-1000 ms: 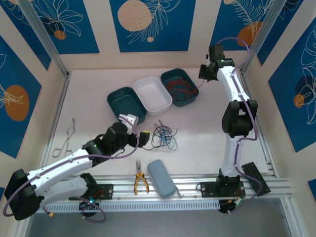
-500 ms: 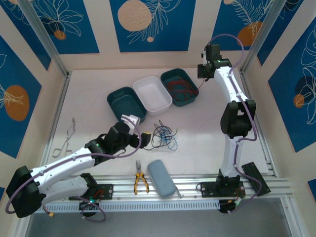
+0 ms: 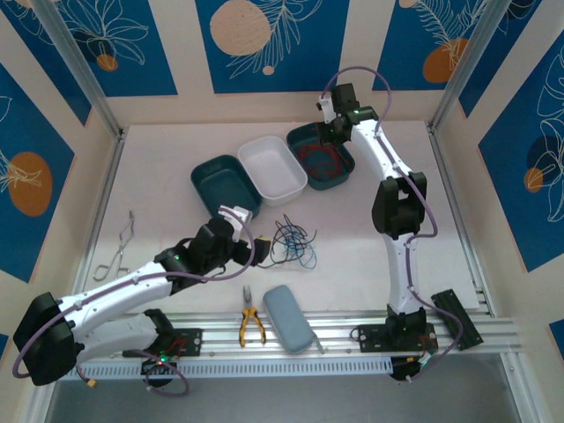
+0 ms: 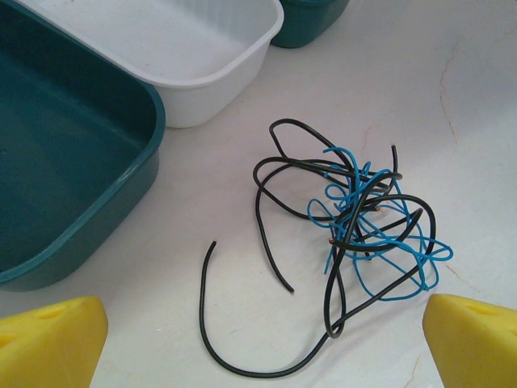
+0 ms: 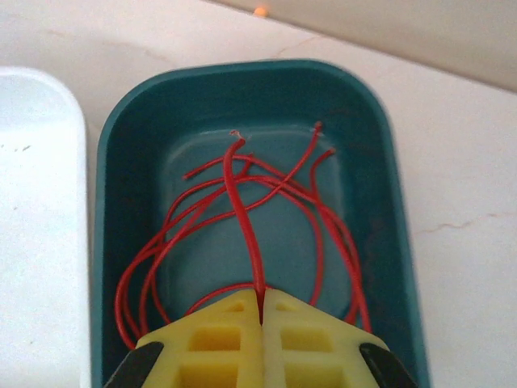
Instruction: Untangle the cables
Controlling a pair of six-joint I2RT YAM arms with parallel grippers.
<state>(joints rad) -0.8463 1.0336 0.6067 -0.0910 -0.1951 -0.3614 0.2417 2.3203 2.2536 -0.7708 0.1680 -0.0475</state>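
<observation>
Right gripper (image 5: 261, 305) was found fully closed, with one red cable (image 5: 241, 202) pinched between its yellow fingertips. It hung over the right teal bin (image 5: 388, 186), where the other red strands (image 5: 319, 234) lay looped on the floor of the bin. Left gripper (image 4: 260, 343) stood spread to its full width and held nothing. The tangle (image 4: 359, 218) of black and blue cables lay just ahead of it on the table (image 4: 452, 73), at six o'clock of the white bin (image 4: 222, 97). One loose black end (image 4: 208, 267) trailed out of the tangle toward eight o'clock. The right teal bin sat just beside the white bin at two o'clock, and the left teal bin (image 4: 129, 190) just beside it at eight o'clock. Yellow-handled pliers (image 3: 251, 324) and a grey case (image 3: 288, 329) lay at six o'clock of the tangle, at the table's near edge. Metal tongs (image 3: 117, 251) lay well apart at nine o'clock.
</observation>
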